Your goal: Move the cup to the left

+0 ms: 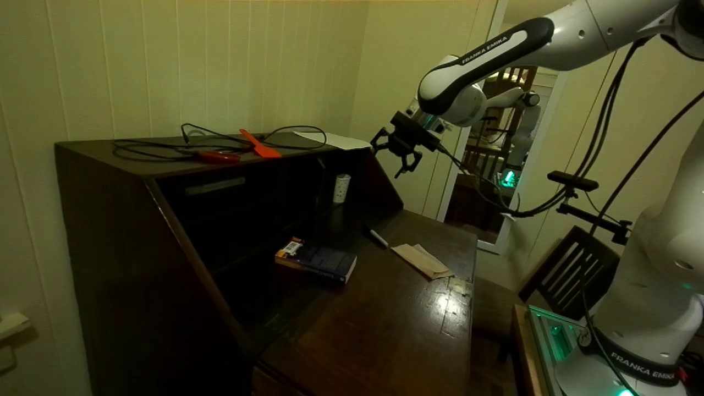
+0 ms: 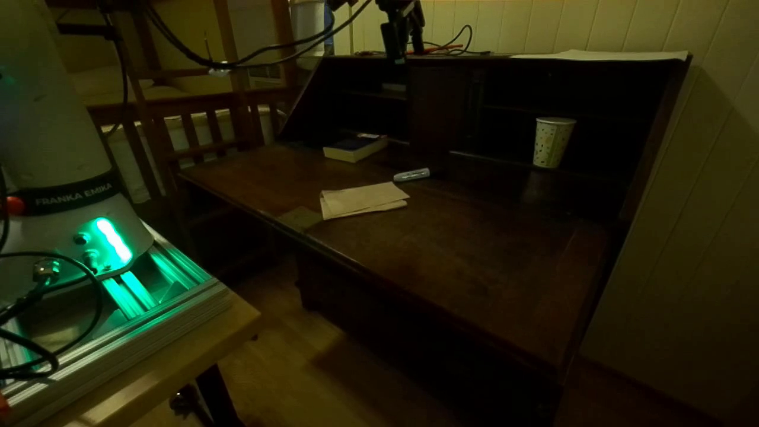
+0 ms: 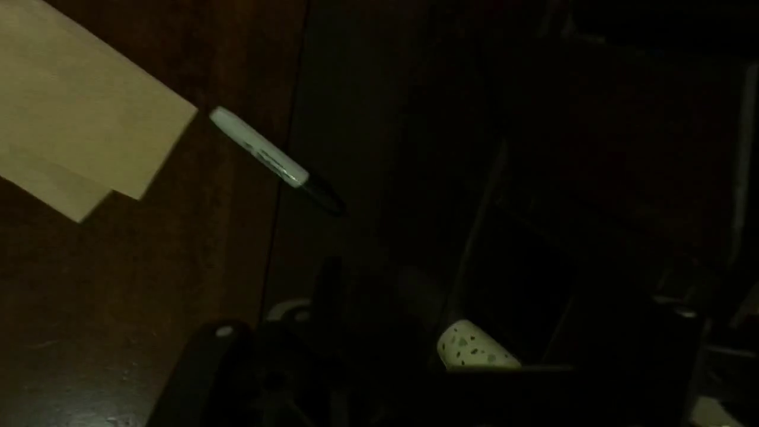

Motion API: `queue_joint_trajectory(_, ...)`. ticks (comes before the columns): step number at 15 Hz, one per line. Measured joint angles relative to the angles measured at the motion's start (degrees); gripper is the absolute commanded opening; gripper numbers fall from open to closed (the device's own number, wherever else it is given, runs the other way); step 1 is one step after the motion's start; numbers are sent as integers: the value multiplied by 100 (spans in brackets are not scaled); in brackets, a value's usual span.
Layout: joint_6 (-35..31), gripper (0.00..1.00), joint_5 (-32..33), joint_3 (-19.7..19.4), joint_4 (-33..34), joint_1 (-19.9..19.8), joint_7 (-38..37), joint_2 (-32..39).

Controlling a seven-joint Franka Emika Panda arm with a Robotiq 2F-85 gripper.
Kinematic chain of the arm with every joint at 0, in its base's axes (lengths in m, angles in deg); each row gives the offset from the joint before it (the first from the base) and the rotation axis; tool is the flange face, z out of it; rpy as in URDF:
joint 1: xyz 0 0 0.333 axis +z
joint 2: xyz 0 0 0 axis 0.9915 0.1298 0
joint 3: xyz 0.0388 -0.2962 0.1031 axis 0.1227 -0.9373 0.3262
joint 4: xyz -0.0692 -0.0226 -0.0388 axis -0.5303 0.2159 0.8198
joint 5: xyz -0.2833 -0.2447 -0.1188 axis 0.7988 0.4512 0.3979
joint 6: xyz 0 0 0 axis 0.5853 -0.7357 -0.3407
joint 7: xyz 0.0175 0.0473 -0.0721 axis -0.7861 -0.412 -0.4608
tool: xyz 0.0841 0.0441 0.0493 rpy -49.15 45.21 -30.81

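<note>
The cup (image 1: 341,188) is small, whitish and speckled. It stands upright at the back of the dark desk (image 1: 374,330), by the cubbyholes. It also shows in an exterior view (image 2: 552,142) at the right, in front of a dark compartment. In the wrist view the cup (image 3: 477,350) is partly hidden behind the dark gripper body at the bottom. My gripper (image 1: 386,162) is open, with its fingers spread and nothing between them. It hangs in the air above the desk, higher than the cup and apart from it. In an exterior view the gripper (image 2: 405,44) shows at the top edge.
A dark blue book (image 1: 316,259) lies on the desk. A marker (image 2: 411,175) and a folded pale paper (image 2: 363,200) lie nearer the front. Cables, a red spatula (image 1: 261,147) and a white sheet (image 1: 333,139) lie on the desk's top. Cubbyhole dividers stand behind the cup.
</note>
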Motion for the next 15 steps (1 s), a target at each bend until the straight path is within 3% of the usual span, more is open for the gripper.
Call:
queue_joint_trajectory(5,-462,100,8,-260,1050,1,97,1082)
queue_joint_trajectory(15,-296,100,3,-793,2896,-177,97,2910)
